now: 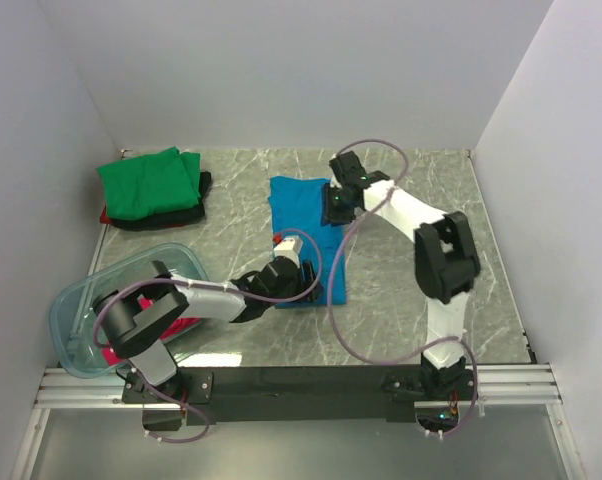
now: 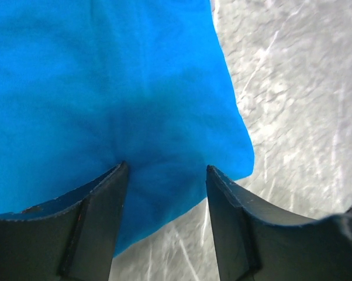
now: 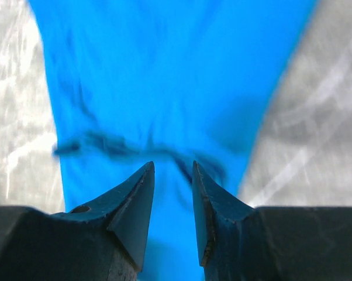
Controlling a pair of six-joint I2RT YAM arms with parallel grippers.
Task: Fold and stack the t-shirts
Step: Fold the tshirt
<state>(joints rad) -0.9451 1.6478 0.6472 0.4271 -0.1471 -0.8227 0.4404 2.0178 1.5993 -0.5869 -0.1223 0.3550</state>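
Note:
A bright blue t-shirt (image 1: 303,232) lies folded into a long strip on the marble table, running from far to near. My left gripper (image 1: 297,272) is at its near end. In the left wrist view that gripper (image 2: 166,165) stands open over the near corner of the blue cloth (image 2: 106,88), nothing pinched. My right gripper (image 1: 334,204) is at the far right edge of the strip. In the right wrist view it (image 3: 172,164) is open with a narrow gap above the wrinkled blue cloth (image 3: 164,70). At the back left a green t-shirt (image 1: 149,182) lies on a black one (image 1: 186,212), with a red edge (image 1: 105,215) under them.
A clear plastic bin (image 1: 81,305) sits at the near left beside the left arm, with something magenta (image 1: 185,326) inside. White walls close in the table on three sides. A metal rail (image 1: 301,385) runs along the near edge.

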